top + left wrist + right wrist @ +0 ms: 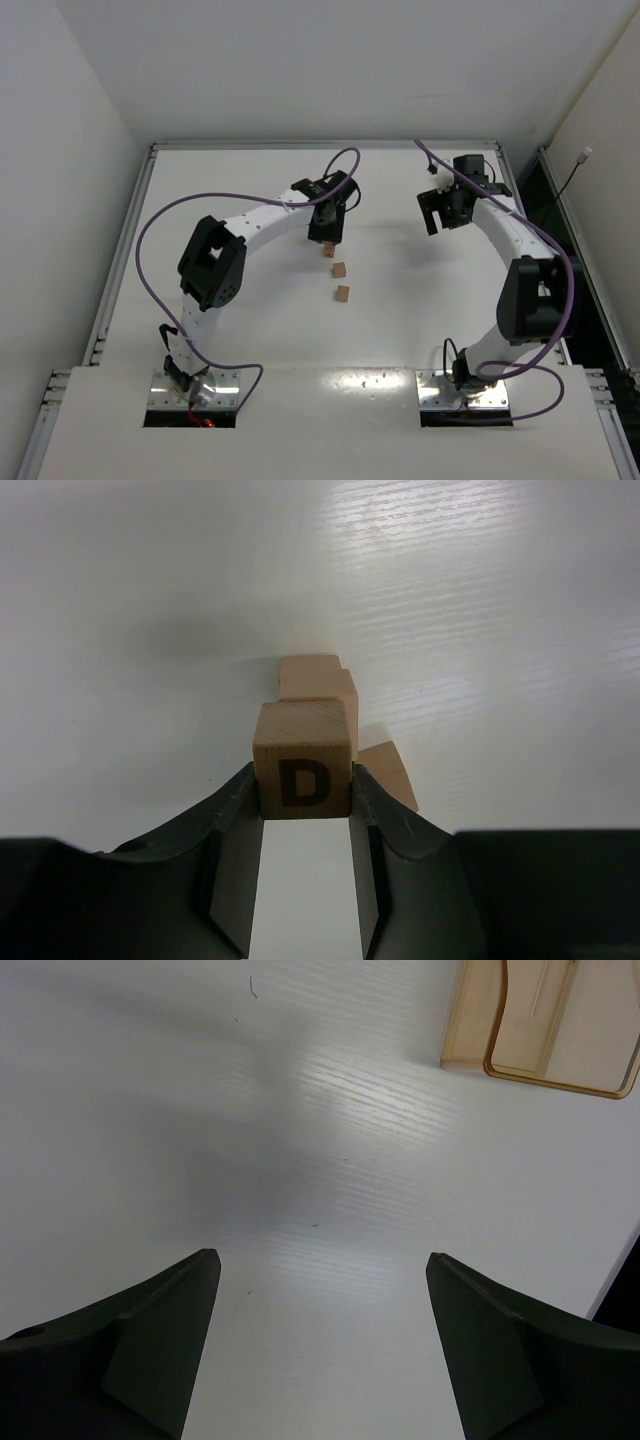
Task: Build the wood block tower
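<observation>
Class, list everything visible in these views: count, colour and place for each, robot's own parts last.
Blocks: four, tan, mid-table; the D block in the left jaws, three close by it.
Tray: one, translucent tan, top right of the right wrist view.
Table: one, white.
Cables: two, purple, one along each arm.
Arms: two, white and black; left jaws shut on the D block, right jaws open and empty.

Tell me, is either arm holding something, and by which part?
The left gripper holds the wood block marked D, pinched by its two opposite side faces. The right gripper is open and holds nothing.
</observation>
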